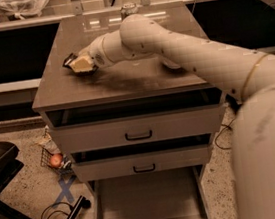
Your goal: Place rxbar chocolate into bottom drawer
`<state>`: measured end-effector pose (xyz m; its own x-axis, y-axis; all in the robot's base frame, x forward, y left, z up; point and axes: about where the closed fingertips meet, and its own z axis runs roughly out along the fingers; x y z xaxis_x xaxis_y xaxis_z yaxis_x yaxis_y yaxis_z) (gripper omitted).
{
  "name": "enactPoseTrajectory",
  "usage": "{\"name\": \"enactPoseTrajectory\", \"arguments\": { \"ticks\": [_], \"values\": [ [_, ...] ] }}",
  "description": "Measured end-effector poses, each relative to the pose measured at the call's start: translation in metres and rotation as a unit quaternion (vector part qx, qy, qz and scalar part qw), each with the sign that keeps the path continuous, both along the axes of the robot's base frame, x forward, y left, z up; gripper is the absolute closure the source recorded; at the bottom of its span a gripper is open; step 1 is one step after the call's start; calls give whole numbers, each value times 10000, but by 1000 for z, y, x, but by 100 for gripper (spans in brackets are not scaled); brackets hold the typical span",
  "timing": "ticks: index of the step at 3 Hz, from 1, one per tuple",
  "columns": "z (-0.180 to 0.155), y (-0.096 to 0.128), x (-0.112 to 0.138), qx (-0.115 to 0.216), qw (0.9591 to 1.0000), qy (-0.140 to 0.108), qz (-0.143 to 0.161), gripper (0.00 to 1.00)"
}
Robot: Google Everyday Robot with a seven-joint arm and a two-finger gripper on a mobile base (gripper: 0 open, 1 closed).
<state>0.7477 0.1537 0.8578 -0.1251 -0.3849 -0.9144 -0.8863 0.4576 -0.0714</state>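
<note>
Nearest you and well below the gripper, the bottom drawer (150, 205) stands pulled out with no bar in it, so the drop-off is not yet done. The two upper drawers (137, 130) lie between it and the gripper's level. Your gripper (82, 65) is low over the left part of the table (138, 78), with the chocolate bar (70, 61) right at its tip, against the surface. You cannot tell whether the gripper has closed on it. Lifting, carrying and releasing are left. A can (128, 9) stands well beyond the gripper.
</note>
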Motion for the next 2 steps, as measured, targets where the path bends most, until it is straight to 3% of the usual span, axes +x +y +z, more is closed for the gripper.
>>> {"name": "enactPoseTrajectory", "arguments": {
  "ticks": [1,2],
  "values": [
    [41,-36,-40,70,9984,-528,-213,100],
    [47,-69,-76,-44,9963,-789,-350,100]
  ]
}}
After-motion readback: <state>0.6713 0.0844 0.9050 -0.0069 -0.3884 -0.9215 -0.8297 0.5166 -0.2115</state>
